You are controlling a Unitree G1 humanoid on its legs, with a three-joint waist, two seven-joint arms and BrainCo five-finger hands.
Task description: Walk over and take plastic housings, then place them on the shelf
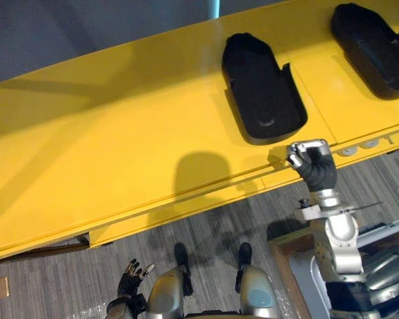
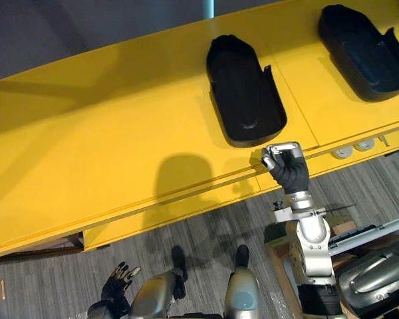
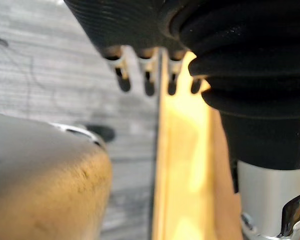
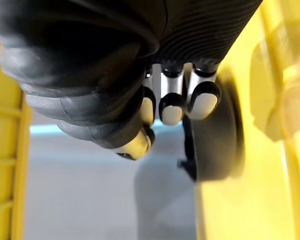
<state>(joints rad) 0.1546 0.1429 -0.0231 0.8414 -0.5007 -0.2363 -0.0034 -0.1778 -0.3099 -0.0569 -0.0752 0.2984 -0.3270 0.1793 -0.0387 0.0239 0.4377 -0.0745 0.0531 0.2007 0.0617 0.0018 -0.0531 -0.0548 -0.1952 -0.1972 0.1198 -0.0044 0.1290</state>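
**Two housings on the yellow surface, my hands on neither**

The long yellow surface (image 1: 120, 146) runs across the head views and is cut off at both ends. Grey plank floor (image 1: 53, 279) shows below its front edge.

Two black plastic housings lie on it, well apart, hollow side up. The nearer housing (image 1: 263, 90) is in full view, a deep shell with a raised wall and a small rounded mark in its base. The farther housing (image 1: 372, 50) is clipped by the edge of the view, so I cannot make out its far side or what its hollow holds.

At the lower right stands a grey tray (image 2: 386, 229), partly cut off, with a dark rounded part (image 2: 376, 272) in it. I cannot tell what that part is.

My right hand (image 1: 316, 166) is raised at the front edge of the surface, just beside the near end of the nearer housing, with a strip of yellow between them. In its wrist view its fingers (image 4: 172, 107) are curled in with nothing inside them, and the housing's dark wall shows past them.

My left hand (image 1: 130, 282) hangs low over the floor, its fingers (image 3: 124, 80) straight and spread.

Two small silver discs (image 1: 358, 147) sit on the surface's front lip, just beside my right hand.
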